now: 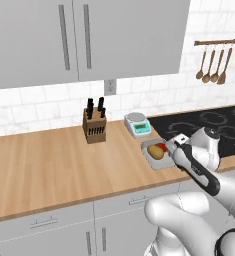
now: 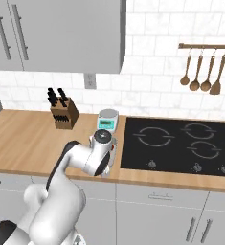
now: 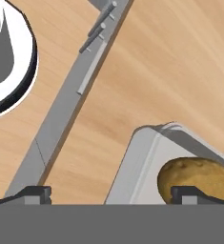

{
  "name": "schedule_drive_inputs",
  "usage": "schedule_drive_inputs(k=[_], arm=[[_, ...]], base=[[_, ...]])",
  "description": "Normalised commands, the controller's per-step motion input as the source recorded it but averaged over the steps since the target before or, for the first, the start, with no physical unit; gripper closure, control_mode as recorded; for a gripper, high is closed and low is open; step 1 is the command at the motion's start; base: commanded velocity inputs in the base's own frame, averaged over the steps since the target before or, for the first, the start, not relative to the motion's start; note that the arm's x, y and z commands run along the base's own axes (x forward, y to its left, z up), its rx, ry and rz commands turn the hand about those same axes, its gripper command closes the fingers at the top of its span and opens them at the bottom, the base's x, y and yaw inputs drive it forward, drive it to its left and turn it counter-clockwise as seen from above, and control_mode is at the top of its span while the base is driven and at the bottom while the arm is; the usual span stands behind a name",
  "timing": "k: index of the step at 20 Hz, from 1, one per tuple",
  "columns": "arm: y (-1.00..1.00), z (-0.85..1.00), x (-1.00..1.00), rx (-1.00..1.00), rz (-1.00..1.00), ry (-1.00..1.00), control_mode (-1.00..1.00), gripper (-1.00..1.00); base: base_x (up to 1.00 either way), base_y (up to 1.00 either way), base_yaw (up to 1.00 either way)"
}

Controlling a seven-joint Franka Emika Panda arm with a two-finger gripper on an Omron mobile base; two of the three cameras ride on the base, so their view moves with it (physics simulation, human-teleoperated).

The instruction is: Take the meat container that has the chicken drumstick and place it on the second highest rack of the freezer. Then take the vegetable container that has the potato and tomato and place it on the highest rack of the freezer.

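In the left base view, the shallow grey rectangular vegetable container (image 1: 153,154) sits right of centre on the wooden countertop (image 1: 54,165), near its front edge and just left of the black cooktop (image 1: 209,122). Inside it lie the tan oval potato (image 1: 156,153) and, behind it, the small red tomato (image 1: 161,146). The white arm's two-finger gripper (image 1: 173,147) reaches in from the lower right and meets the container's right side, likely lined up to take the tray by its rim so the vegetables ride along undisturbed. A brown wooden knife block (image 1: 94,127) and a small white kitchen scale (image 1: 137,124) stand further back, out of the way.

In the right base view, the arm's wrist covers the container at the centre of the frame, beside the scale (image 2: 107,119) and the cooktop's (image 2: 181,143) left edge; the fingers themselves are hidden here.

In the hand view, the two dark fingertips (image 3: 35,193) rise at the bottom edge, far apart. The container's grey rim (image 3: 132,162) lies between them at lower centre and the potato (image 3: 194,176) just above the right tip. The jaws stand wide and grip nothing yet; whether a tip touches the rim I cannot tell.
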Motion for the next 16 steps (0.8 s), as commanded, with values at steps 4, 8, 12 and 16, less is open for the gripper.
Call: schedule_drive_inputs(k=[4,8,12,16], arm=[[-0.3,-0.07,0.24,0.0,0.0,0.0,-1.0,-1.0],[-0.14,-0.16,0.3,0.0,0.0,0.03,-1.0,-1.0],[0.0,-0.24,0.31,0.0,0.0,0.07,-1.0,-1.0],[0.0,-0.16,0.26,0.0,0.0,0.08,-1.0,-1.0]], base=[[0.0,0.0,0.0],[0.0,0.0,0.0],[0.0,0.0,0.0],[0.0,0.0,0.0]])
